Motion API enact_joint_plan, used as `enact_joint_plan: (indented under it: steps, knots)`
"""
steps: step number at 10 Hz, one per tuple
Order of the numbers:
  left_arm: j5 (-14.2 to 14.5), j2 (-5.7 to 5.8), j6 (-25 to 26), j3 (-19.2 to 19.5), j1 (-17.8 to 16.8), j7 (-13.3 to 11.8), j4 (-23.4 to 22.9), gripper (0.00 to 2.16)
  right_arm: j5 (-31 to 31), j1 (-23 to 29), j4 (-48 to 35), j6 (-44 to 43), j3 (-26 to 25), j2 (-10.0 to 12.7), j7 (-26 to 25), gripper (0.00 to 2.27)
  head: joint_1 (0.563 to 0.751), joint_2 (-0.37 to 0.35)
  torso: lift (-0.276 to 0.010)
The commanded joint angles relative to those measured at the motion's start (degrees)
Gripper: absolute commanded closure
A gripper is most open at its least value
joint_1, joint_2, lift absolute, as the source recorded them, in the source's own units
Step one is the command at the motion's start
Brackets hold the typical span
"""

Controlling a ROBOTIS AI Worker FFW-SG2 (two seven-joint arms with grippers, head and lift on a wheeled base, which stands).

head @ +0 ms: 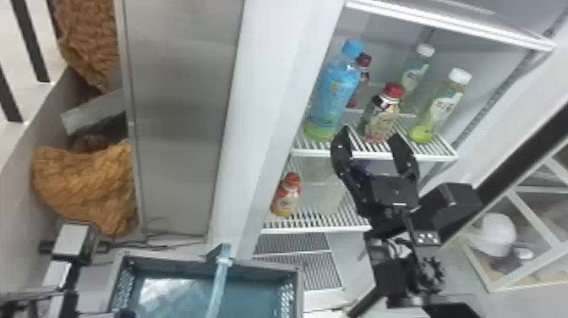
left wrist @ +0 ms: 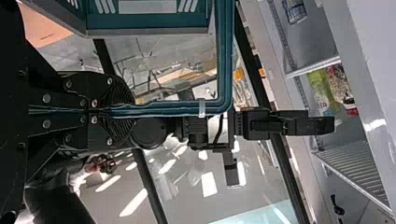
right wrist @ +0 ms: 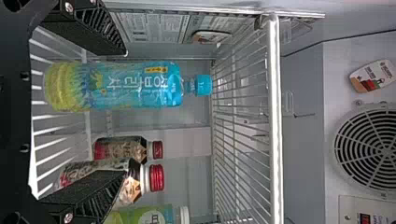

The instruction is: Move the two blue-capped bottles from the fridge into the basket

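Observation:
A blue-capped bottle (head: 334, 95) stands at the left of the fridge's upper shelf. My right gripper (head: 371, 136) is open at that shelf's front edge, low and to the right of the bottle. In the right wrist view the blue-capped bottle (right wrist: 126, 86) is ahead of the spread right gripper (right wrist: 125, 113), nearer one finger, and untouched as far as I can tell. The basket (head: 298, 279) stands below and left of the fridge, its handle (head: 219, 275) raised. In the left wrist view my left gripper (left wrist: 133, 110) is shut on the basket's handle (left wrist: 187, 107).
Red-capped bottles (head: 382, 112) and white-capped bottles (head: 441, 105) share the upper shelf, to the right of the blue-capped one. A small red-capped bottle (head: 287, 196) is on the lower shelf (head: 312, 228). The fridge's wide side edge (head: 262, 127) rises left of the shelves.

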Motion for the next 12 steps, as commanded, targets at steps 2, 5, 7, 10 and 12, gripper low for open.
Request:
enact_joint_plan:
  steps: [2,5,7,10,12]
  knots:
    - [0.00,0.04,0.03,0.00,0.00,0.00,0.00,1.21,0.24,-3.45,1.45,1.13,1.95,-0.45,-1.45,0.09,0.695,-0.350,-0.076]
    - [0.00,0.04,0.03,0.00,0.00,0.00,0.00,1.21,0.24,-8.09,3.00,3.81,3.78,-1.15,-3.12,0.08,0.695,-0.350,-0.076]
    - [0.00,0.04,0.03,0.12,0.14,0.00,0.00,1.21,0.58,-9.77,3.99,4.51,3.89,-1.15,-4.26,0.09,0.695,-0.350,-0.076]
    - [0.00,0.04,0.03,0.00,-0.14,0.00,0.00,1.21,0.92,-14.42,8.49,5.49,5.04,-1.68,-4.79,0.08,0.695,-0.350,-0.076]
    - [0.00,0.04,0.03,0.12,0.00,0.00,0.14,1.21,0.92,-16.10,9.89,5.49,5.95,-1.77,-6.11,0.09,0.695,-0.350,-0.076]
